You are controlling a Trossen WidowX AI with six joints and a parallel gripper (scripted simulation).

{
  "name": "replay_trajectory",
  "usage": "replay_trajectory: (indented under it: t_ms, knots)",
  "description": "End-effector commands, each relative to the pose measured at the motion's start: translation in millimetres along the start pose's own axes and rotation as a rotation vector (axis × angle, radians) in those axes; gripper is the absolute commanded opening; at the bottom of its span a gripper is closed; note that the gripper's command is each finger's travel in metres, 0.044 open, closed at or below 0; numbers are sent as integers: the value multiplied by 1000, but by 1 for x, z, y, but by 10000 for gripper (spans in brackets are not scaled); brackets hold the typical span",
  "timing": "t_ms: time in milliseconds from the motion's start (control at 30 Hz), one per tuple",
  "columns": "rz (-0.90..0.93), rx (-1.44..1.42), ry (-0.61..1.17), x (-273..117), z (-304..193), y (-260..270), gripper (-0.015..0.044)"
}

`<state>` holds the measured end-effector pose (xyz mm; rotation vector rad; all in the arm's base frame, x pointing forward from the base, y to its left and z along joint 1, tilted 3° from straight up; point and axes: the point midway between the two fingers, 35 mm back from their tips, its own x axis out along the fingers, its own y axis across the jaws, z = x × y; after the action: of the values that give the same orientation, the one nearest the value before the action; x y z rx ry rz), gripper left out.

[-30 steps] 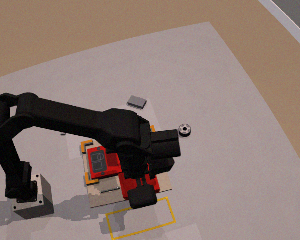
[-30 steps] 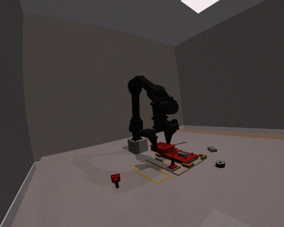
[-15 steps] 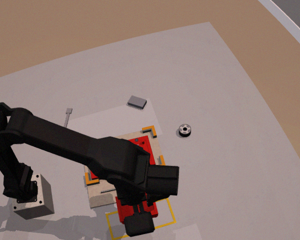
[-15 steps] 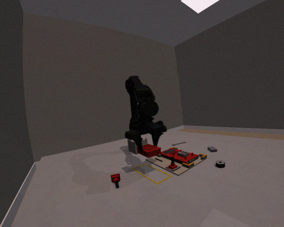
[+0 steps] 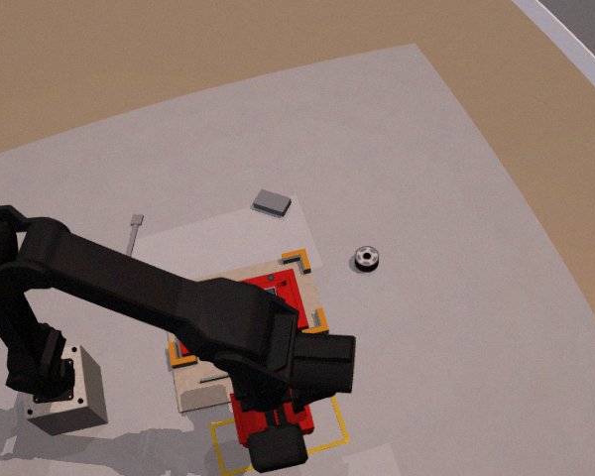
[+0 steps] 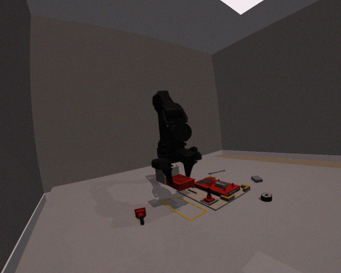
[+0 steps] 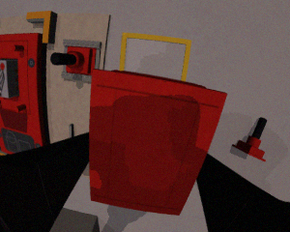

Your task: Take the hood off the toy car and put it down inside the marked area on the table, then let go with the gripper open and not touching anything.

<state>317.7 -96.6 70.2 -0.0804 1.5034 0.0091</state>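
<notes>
Clamping the red hood (image 7: 148, 149) between its fingers, the gripper (image 6: 178, 173) holds it off the table, left of the toy car (image 6: 217, 185) and just beyond the yellow-marked area (image 6: 183, 207); a wheel (image 6: 266, 197) lies far right.

Toy car (image 6: 217, 185) just beside the marked area (image 6: 183, 207)

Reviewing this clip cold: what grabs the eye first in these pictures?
The black gripper clamps a red hood held off the table, which fills the wrist view. Past it lies the yellow marked area, near the front edge of the board that holds the red toy car. In the top view the hood overlaps that outline; off to the side sit a small black wheel and a grey block.
</notes>
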Motion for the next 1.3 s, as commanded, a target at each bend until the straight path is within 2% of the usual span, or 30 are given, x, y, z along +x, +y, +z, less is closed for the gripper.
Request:
replay_trajectory:
  t_ms: [0,1267]
  knots:
    - [5,-5,4,5,-1,1,0]
    - [5,-5,4,36,0,1,0]
